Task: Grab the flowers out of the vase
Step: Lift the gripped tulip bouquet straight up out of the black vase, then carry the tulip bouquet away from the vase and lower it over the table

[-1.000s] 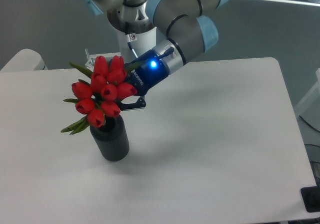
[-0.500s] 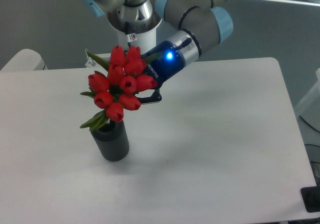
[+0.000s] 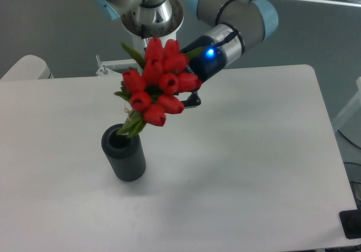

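Since the earlier frame the flowers [image 3: 157,83] have risen up and to the right, their stems almost out of the vase [image 3: 124,153]. The hand [image 3: 189,97] grips the bunch from behind. The vase stands upright on the table [image 3: 242,167].

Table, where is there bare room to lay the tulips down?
The table is bare right of the vase, out to its right and front edges, and along the left behind the vase. It is crowded above the vase, where the gripper holds the tulips.
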Robot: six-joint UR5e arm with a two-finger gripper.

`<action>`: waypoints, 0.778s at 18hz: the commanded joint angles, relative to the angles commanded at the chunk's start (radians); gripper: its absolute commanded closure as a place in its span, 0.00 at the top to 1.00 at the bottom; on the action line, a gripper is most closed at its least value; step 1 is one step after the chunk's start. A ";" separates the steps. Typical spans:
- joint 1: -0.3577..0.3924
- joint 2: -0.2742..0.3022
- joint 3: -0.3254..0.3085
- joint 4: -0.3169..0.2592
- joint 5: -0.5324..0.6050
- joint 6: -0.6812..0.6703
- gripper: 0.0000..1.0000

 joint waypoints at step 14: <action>0.048 -0.158 0.180 0.035 0.524 0.031 0.02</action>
